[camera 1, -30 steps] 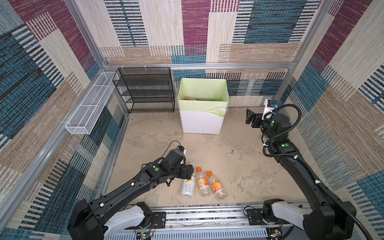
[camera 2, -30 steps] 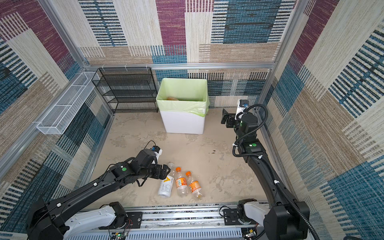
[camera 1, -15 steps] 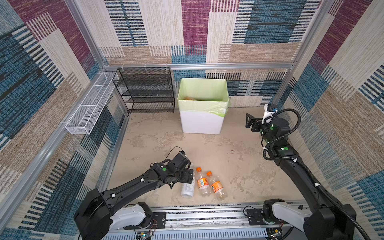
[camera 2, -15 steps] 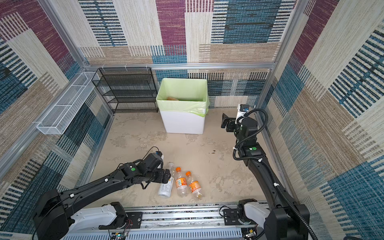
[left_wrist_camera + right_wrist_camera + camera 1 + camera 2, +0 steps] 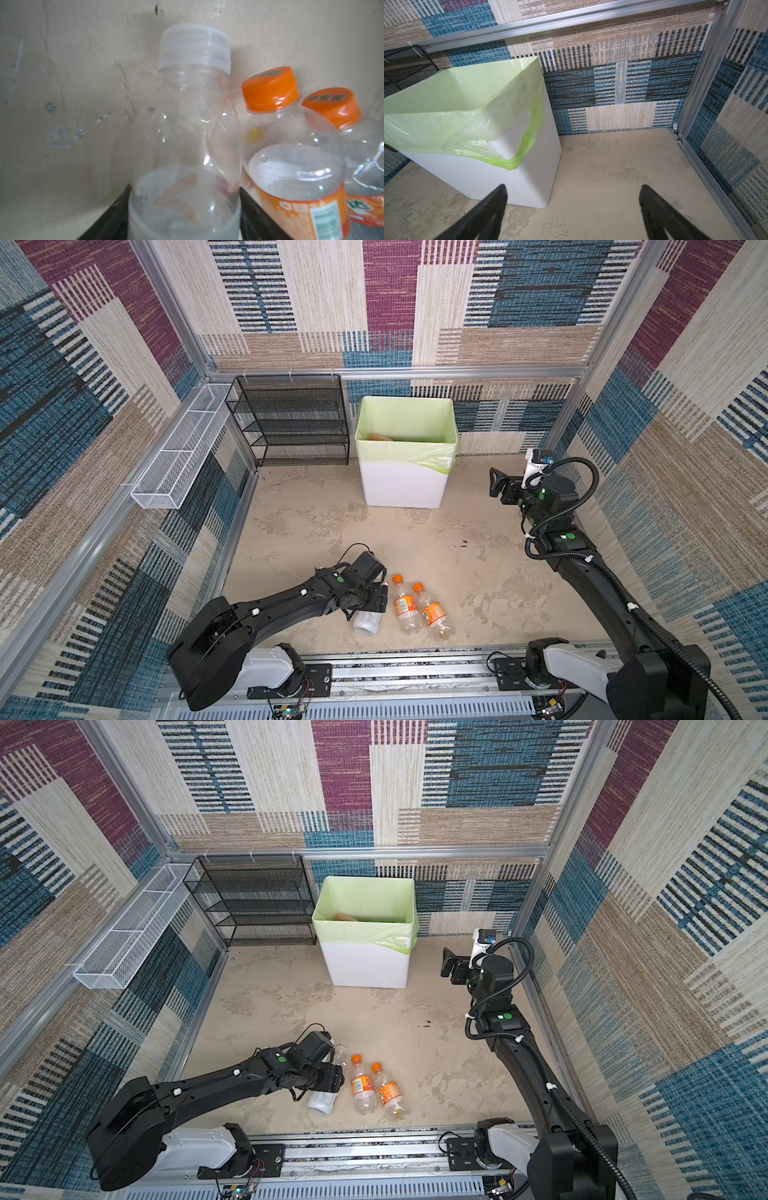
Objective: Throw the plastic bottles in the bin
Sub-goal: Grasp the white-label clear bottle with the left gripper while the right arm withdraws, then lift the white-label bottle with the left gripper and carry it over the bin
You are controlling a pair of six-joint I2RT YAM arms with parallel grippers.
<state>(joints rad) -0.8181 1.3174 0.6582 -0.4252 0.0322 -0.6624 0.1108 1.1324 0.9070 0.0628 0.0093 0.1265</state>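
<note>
From my station, reading the floor [image 5: 415, 539] as a clock face in both top views, my left arm reaches out low from its base at about 7 o'clock. Its forearm is nearly flat above the ground and its wrist ends at 6 o'clock. The left gripper [image 5: 375, 600] [image 5: 331, 1080] [image 5: 185, 207] straddles the white-labelled bottle [image 5: 366, 621] [image 5: 321, 1103] [image 5: 187, 135], which lies on its side with its clear cap towards 12 o'clock. In the left wrist view one black finger meets each side of the labelled body, so I read the jaws as clamped on it. The bottle lies on the floor.

The two orange-capped bottles [image 5: 405, 605] [image 5: 361, 1088] [image 5: 291, 166] lie just beside it on its 3 o'clock side. They are side by side with their caps towards 11 o'clock, and the nearer one touches or almost touches the gripped bottle.

My right arm climbs from its base at 5 o'clock, and the elbow leans towards 3 o'clock. The wrist is held high at about 2 o'clock and the tool faces the bin [image 5: 401, 489] [image 5: 365, 969] [image 5: 529, 176]. The right gripper [image 5: 496, 485] [image 5: 449, 965] [image 5: 573, 187] has its jaws wide apart, with only floor between them and nothing held.

The bin stands at 12 o'clock against the back wall, with its green bag folded over the rim. Something brownish lies inside it, but I cannot tell what it is.
</note>
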